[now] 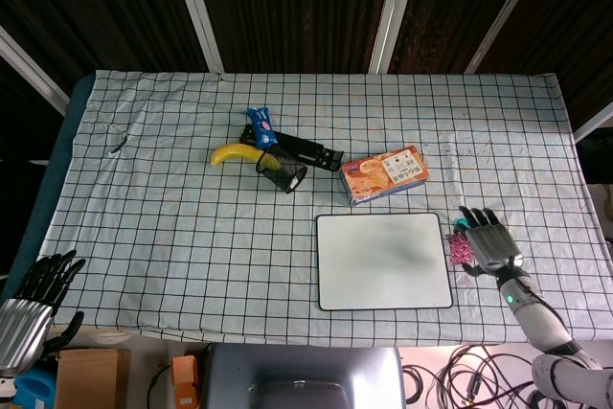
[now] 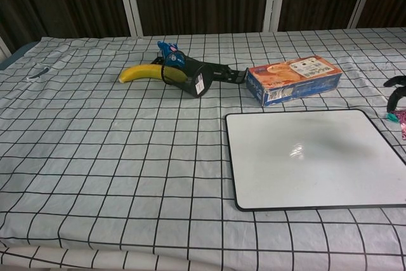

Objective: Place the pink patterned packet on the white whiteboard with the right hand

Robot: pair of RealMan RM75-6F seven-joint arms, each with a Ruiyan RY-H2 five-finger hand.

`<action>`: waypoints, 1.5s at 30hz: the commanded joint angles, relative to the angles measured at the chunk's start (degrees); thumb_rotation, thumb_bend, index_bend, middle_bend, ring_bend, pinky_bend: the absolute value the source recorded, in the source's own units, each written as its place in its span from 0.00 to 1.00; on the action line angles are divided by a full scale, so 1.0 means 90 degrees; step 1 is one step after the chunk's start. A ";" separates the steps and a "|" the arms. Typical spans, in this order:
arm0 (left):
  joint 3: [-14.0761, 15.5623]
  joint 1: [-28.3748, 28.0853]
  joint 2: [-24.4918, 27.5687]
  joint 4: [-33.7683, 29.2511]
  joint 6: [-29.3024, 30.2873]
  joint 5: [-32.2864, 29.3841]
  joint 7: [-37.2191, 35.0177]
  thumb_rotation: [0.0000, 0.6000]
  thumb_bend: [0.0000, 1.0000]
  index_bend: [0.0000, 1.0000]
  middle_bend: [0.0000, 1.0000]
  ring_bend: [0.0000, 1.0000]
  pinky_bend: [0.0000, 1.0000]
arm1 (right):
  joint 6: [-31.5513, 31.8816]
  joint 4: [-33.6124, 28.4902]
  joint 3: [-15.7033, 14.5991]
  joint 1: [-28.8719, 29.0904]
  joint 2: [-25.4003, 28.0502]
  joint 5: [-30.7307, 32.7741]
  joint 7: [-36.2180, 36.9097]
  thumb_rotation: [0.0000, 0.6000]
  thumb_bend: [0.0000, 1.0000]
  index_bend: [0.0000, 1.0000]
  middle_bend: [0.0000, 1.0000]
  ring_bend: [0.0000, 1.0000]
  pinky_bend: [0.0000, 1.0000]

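Right hand (image 1: 488,239) sits just off the right edge of the whiteboard (image 1: 383,261), fingers curled round the pink packet (image 1: 460,248), which sticks out on the hand's left side. Packet is gripped and sits between hand and board edge, not over the board. Can't tell if it's lifted off the cloth. A small teal bit (image 1: 461,224) shows just above the packet, right by the fingertips. In the chest view only dark fingertips (image 2: 396,82) and a sliver of pink poke in at the far right edge.

Left hand (image 1: 29,308) is down at the bottom left corner, off the table (image 1: 172,237), fingers spread apart, holding nothing.

Whiteboard lies flat on the checked cloth, front-right of centre, w/ a faint shadow on it. Behind it, close to its top edge, an orange box (image 1: 384,173). Further left: banana (image 1: 236,154), blue packet (image 1: 261,127), a tipped black mesh cup (image 1: 281,173) and a black rack (image 1: 308,152), all bunched together.
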 commanded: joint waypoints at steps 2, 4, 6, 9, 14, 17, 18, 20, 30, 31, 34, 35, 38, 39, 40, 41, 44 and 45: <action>-0.0011 -0.0003 0.0018 0.0013 0.0002 -0.0030 -0.0055 1.00 0.40 0.00 0.00 0.00 0.09 | 0.0392 -0.0609 0.0211 0.0478 -0.0495 0.0421 -0.1149 1.00 0.19 0.29 0.00 0.00 0.00; -0.0009 -0.0007 0.0027 0.0022 -0.0005 -0.0033 -0.0075 1.00 0.40 0.00 0.00 0.00 0.09 | 0.0471 -0.0671 0.0206 0.0618 -0.0725 0.0596 -0.1524 1.00 0.19 0.28 0.00 0.00 0.00; -0.0004 -0.0005 0.0034 0.0030 0.0002 -0.0024 -0.0097 1.00 0.40 0.00 0.00 0.00 0.09 | 0.0524 -0.0689 0.0190 0.0720 -0.0909 0.0750 -0.1788 1.00 0.19 0.28 0.00 0.00 0.00; 0.0002 0.0005 0.0043 0.0046 0.0022 -0.0021 -0.0131 1.00 0.40 0.00 0.00 0.00 0.09 | 0.0588 -0.0684 0.0152 0.0844 -0.1152 0.0961 -0.2065 1.00 0.19 0.28 0.00 0.00 0.00; 0.0011 0.0022 0.0049 0.0067 0.0064 -0.0002 -0.0171 1.00 0.40 0.00 0.00 0.01 0.09 | 0.0622 -0.0638 0.0038 0.0915 -0.1280 0.1118 -0.2210 1.00 0.19 0.20 0.00 0.00 0.00; 0.0009 0.0028 0.0046 0.0072 0.0081 -0.0001 -0.0185 1.00 0.40 0.00 0.00 0.00 0.09 | 0.0661 -0.0624 -0.0054 0.0934 -0.1281 0.1203 -0.2305 1.00 0.19 0.17 0.00 0.00 0.00; 0.0005 0.0032 0.0041 0.0074 0.0090 -0.0003 -0.0185 1.00 0.40 0.00 0.00 0.00 0.09 | 0.0676 -0.0636 -0.0076 0.0940 -0.1272 0.1244 -0.2325 1.00 0.19 0.16 0.00 0.00 0.00; 0.0009 0.0034 0.0039 0.0074 0.0090 0.0000 -0.0186 1.00 0.40 0.00 0.00 0.00 0.09 | 0.0691 -0.0654 -0.0105 0.0943 -0.1242 0.1265 -0.2319 1.00 0.19 0.15 0.00 0.00 0.00; 0.0016 0.0044 0.0030 0.0056 0.0090 0.0009 -0.0129 1.00 0.40 0.00 0.00 0.00 0.09 | 0.0787 -0.0510 -0.0087 0.0833 -0.0868 0.1216 -0.1789 1.00 0.19 0.12 0.00 0.00 0.00; 0.0015 0.0048 0.0027 0.0060 0.0099 0.0011 -0.0128 1.00 0.40 0.00 0.00 0.00 0.09 | 0.0796 -0.0376 -0.0058 0.0794 -0.0833 0.1249 -0.1665 1.00 0.19 0.13 0.00 0.00 0.00; 0.0016 0.0041 0.0015 0.0062 0.0080 0.0017 -0.0090 1.00 0.40 0.00 0.00 0.00 0.09 | 0.0624 0.0105 -0.0002 0.0747 -0.0779 0.1436 -0.1385 1.00 0.19 0.17 0.00 0.00 0.00; 0.0017 0.0037 0.0011 0.0059 0.0071 0.0020 -0.0070 1.00 0.40 0.00 0.00 0.00 0.09 | 0.0557 0.0292 0.0013 0.0745 -0.0792 0.1495 -0.1322 1.00 0.19 0.18 0.00 0.00 0.00; 0.0014 0.0028 -0.0005 0.0038 0.0038 0.0016 -0.0002 1.00 0.40 0.00 0.00 0.01 0.09 | 0.0234 0.0907 0.0122 0.0742 -0.0907 0.1689 -0.0972 1.00 0.19 0.22 0.00 0.00 0.00; 0.0013 0.0027 -0.0008 0.0030 0.0029 0.0011 0.0017 1.00 0.40 0.00 0.00 0.01 0.09 | 0.0106 0.1078 0.0157 0.0748 -0.0947 0.1734 -0.0849 1.00 0.19 0.23 0.00 0.00 0.00; 0.0010 0.0022 -0.0013 0.0020 0.0016 0.0004 0.0040 1.00 0.40 0.00 0.00 0.01 0.09 | -0.0056 0.1301 0.0193 0.0761 -0.1002 0.1790 -0.0720 1.00 0.19 0.25 0.00 0.00 0.00; 0.0007 0.0019 -0.0016 0.0013 0.0005 -0.0003 0.0055 1.00 0.40 0.00 0.00 0.01 0.09 | -0.0159 0.1463 0.0208 0.0776 -0.1047 0.1820 -0.0656 1.00 0.19 0.27 0.00 0.00 0.00; 0.0000 0.0010 -0.0017 -0.0009 -0.0035 -0.0037 0.0088 1.00 0.40 0.00 0.00 0.00 0.09 | -0.0427 0.1871 0.0236 0.0809 -0.1182 0.1877 -0.0489 1.00 0.19 0.30 0.00 0.00 0.00; -0.0007 0.0003 -0.0016 -0.0012 -0.0050 -0.0053 0.0090 1.00 0.40 0.00 0.00 0.00 0.09 | -0.0472 0.1953 0.0236 0.0812 -0.1211 0.1865 -0.0452 1.00 0.19 0.30 0.00 0.00 0.00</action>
